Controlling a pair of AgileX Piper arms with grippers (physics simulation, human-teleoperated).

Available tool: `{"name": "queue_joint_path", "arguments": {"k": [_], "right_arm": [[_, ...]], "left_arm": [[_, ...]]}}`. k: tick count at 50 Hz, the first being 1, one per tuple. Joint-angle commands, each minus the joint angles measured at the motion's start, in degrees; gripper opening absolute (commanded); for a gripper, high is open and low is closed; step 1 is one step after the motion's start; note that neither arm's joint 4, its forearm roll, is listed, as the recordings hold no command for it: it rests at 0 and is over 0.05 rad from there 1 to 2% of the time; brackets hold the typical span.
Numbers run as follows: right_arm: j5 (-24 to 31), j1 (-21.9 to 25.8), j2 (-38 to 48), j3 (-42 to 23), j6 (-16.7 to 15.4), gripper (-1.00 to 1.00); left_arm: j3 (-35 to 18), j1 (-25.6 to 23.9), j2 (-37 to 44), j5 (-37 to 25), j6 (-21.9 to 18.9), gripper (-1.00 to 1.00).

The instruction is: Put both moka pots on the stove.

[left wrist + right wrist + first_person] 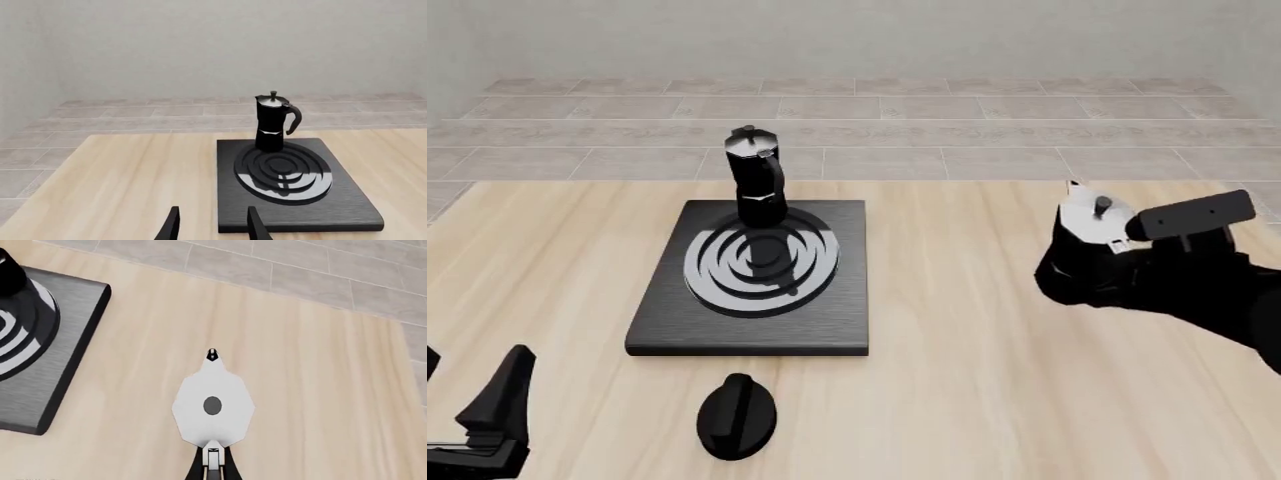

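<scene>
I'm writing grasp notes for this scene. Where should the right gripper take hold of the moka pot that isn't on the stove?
By its curved side handle. The off-stove moka pot stands upright with its spout pointing away from the right gripper, so the handle faces the arm. Judging from the right wrist view, coming in from the arm's own side and closing the fingers across the handle seems best, and they already appear to flank it.

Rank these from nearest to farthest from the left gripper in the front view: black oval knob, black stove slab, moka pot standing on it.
1. Black oval knob, just right of the left gripper.
2. Black stove slab, ahead.
3. Moka pot, at the slab's far edge.
</scene>
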State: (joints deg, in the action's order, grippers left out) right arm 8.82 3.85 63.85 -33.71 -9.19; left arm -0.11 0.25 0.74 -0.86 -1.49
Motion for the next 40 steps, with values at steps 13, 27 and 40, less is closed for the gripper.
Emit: {"name": "queue_joint_path", "arguments": {"k": [13,27,40], "right_arm": [[3.87,12.28,4.40,-12.89,1.31,-1.00],[7.43,19.21,7.54,-19.93,2.39,-1.00],[9.03,24.78,11.57,-25.16,4.01,-1.00]], "left_arm": [[-0.06,0.19,-0.08,-0.03,0.18,1.00],[-0.01,-0.02,0.24,0.25,-0.13,1.00],[0.00,-0.04,-0.01,0.07,-0.15,1.00]]}}
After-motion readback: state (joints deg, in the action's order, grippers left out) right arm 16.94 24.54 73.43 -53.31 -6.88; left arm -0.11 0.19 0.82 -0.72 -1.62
